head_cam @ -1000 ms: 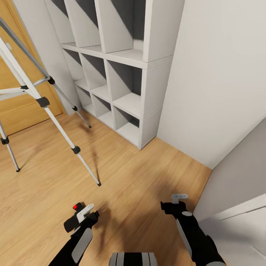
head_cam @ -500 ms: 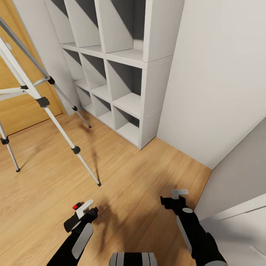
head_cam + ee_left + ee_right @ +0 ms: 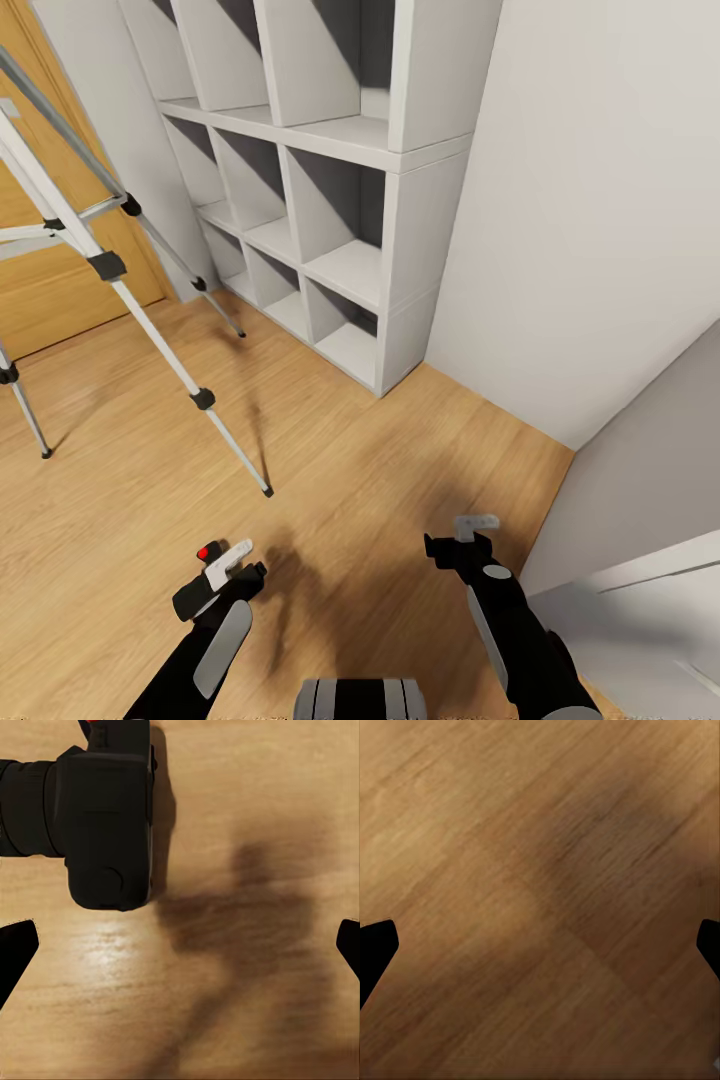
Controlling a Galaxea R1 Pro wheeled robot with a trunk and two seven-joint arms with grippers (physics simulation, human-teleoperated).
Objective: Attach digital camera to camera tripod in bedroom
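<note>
Left gripper [image 3: 222, 572] sits low and left of centre in the head view, and I judge it spread and empty; in the left wrist view its two dark tips stand far apart at the frame's edges with bare floor between, while the digital camera [image 3: 101, 814] lies in the upper left of that frame, outside the gap, lens barrel toward the left edge; from the head camera only its red button [image 3: 204, 552], black lens barrel and part of its dark body peek past the fingers, so I cannot tell whether a finger touches the body; right gripper [image 3: 463, 541] hangs lower right, likewise parted over plain wood floor [image 3: 540, 900]; the camera tripod [image 3: 110, 270] stands at the left of the head view, legs splayed, its head cut off by the frame's top, well apart from the camera; behind it a wooden door [image 3: 40, 290], and a white cube shelf [image 3: 330, 200] at upper centre; my worry is closing now, since the camera is off-centre and a finger could shove it aside; later, swinging toward the tripod could clip a leg.
</note>
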